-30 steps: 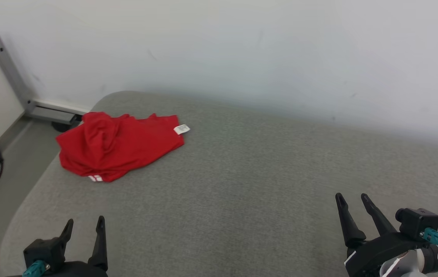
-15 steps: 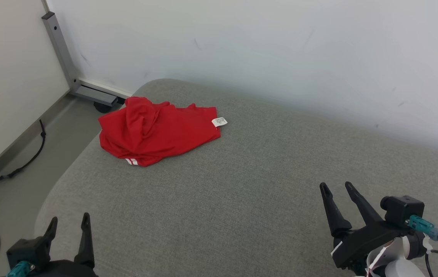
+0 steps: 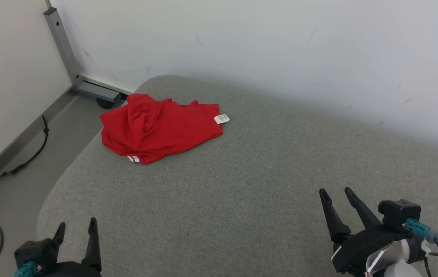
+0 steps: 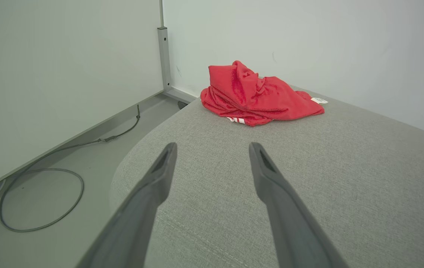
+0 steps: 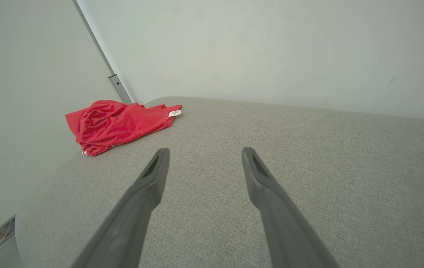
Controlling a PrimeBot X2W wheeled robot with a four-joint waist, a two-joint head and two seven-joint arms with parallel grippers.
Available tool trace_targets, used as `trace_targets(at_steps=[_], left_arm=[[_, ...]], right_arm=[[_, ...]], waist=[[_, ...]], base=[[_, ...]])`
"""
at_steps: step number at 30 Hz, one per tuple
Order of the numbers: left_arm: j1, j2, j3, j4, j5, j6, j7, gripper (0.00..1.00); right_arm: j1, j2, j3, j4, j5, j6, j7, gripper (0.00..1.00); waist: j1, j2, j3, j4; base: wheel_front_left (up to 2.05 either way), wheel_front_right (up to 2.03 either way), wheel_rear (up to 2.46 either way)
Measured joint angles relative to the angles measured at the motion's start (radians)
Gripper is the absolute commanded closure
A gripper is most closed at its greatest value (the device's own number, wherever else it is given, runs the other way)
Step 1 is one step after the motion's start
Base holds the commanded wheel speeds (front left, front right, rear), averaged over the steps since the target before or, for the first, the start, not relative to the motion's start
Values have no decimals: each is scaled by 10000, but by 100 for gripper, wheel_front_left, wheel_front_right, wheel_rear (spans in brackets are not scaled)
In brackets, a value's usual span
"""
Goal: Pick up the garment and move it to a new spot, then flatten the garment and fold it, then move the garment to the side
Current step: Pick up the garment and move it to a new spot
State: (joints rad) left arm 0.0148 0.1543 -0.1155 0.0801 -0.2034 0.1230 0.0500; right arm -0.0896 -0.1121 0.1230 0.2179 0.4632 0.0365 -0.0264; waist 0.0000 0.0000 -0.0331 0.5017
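Both grippers are hanging empty with their 2 fingers spread wide. The left gripper (image 3: 76, 223) is sitting at the lower left, over the near left edge of the grey cushion (image 3: 242, 184), and the right gripper (image 3: 335, 190) is hovering at the lower right. The red garment (image 3: 157, 129) is lying crumpled at the cushion's far left corner, well apart from both grippers, with its white label (image 3: 221, 119) sticking out on the right. A black cable (image 3: 45, 130) is trailing across the floor (image 3: 15, 200) near a grey metal post (image 3: 63, 46).
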Motion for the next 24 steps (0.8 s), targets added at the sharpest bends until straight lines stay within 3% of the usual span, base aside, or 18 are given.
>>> trace_targets(at_steps=[9,16,24], left_arm=[[-609,-44,63,780,-715,-268,1024,0],[-2721,-474,75,1701,-1337,-443,2165,0],[-5099,-639,19,3204,-1446,-439,3258,0]], right_arm=[[34,-257,111,-1112,-336,-102,364,0],[-13,-560,115,-2146,-345,-104,859,0],[-132,-1421,-107,-3413,-694,-203,1666,0]], waist=[[0,0,433,-17],[1,0,1207,-115],[2,1,2290,-264]], base=[[0,0,0],[0,0,0],[0,0,0]])
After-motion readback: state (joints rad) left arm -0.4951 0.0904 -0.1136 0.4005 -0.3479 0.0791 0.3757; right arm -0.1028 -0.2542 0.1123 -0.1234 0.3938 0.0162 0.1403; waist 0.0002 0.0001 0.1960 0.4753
